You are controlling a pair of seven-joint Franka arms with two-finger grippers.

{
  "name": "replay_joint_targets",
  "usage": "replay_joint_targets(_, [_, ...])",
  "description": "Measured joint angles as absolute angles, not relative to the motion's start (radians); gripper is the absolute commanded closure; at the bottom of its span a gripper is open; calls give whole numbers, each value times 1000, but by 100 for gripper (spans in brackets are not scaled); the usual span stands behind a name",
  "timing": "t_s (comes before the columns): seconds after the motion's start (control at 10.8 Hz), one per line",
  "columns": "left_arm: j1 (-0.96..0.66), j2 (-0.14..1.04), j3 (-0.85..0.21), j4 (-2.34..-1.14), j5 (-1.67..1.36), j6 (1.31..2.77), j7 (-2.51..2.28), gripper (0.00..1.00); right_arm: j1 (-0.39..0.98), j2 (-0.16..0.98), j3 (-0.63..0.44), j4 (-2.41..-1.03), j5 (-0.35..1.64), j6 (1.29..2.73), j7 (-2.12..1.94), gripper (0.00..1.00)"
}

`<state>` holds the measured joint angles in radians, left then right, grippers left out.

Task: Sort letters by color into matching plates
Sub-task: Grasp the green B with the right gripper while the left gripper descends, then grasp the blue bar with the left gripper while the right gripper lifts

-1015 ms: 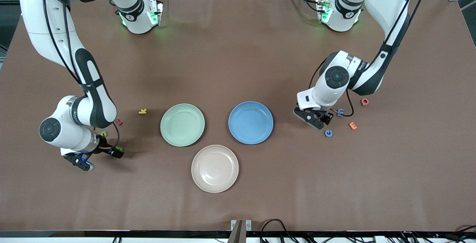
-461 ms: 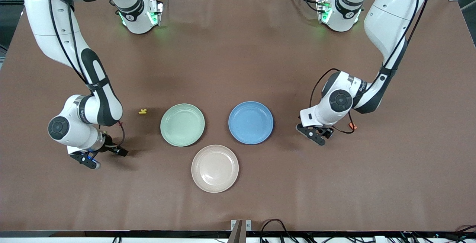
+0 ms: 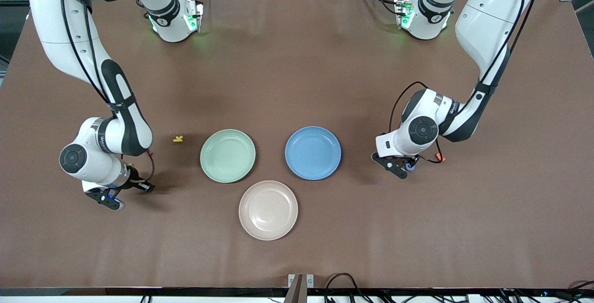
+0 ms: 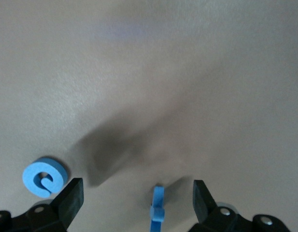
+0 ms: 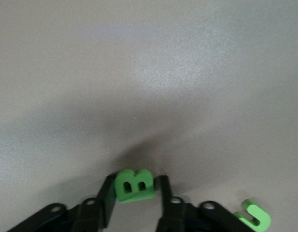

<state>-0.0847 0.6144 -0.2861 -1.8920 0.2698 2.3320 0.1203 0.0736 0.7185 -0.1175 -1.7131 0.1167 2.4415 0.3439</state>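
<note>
Letters were the small foam pieces to sort, and none lay in a plate yet. A green letter B (image 5: 134,185) sat between the jaws of the right gripper (image 5: 134,193), which had closed in narrow on its two sides, low at the counter (image 3: 297,61) toward the right arm's end. It looked like a grip made so the B could be lifted, though I could not tell if it had left the counter. Another green letter (image 5: 254,216) lay just beside that gripper. A blue letter (image 4: 158,208) stood on its thin edge between the wide-open jaws of the left gripper (image 4: 137,195), touching neither one, so that gripper seemed lined up to close on it. A round blue letter (image 4: 45,176) lay flat just outside one jaw. The left gripper was low over the counter toward the left arm's end, near the blue plate (image 3: 313,152). The green plate (image 3: 227,155) sat beside the blue one in the middle, both bare, so each arm had its own color close by. A beige-pink plate (image 3: 268,209) lay nearer the front camera than those two. A yellow letter (image 3: 178,139) lay beside the green plate, and an orange letter (image 3: 438,157) peeked out by the left arm; these did not belong in the sorting.
</note>
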Motion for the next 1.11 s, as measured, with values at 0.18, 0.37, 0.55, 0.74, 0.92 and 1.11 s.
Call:
replay_joint_targets(0.18, [-85,614,-286,-1892,270,2313,119,0,74,716,-119,-1715,114,2443,344,76])
replay_joint_targets(0.37, [-85,614,-286,-1892,270,2309,119,51,74,716,-119,-1717,114,2446,344,88])
replay_joint_targets(0.55, [-84,614,-286,-1892,270,2306,116,100,74,715,-119,-1719,112,2449,343,89])
replay_joint_targets(0.74, [-82,614,-285,-1893,270,2303,62,100,76,715,-117,-1719,91,2450,342,88])
replay_joint_targets(0.92, [-86,612,-286,-1893,270,2301,16,100,80,714,-117,-1717,60,2441,341,88])
replay_joint_targets(1.11, [-90,607,-290,-1892,270,2258,-21,100,82,710,-114,-1715,-25,2414,318,88])
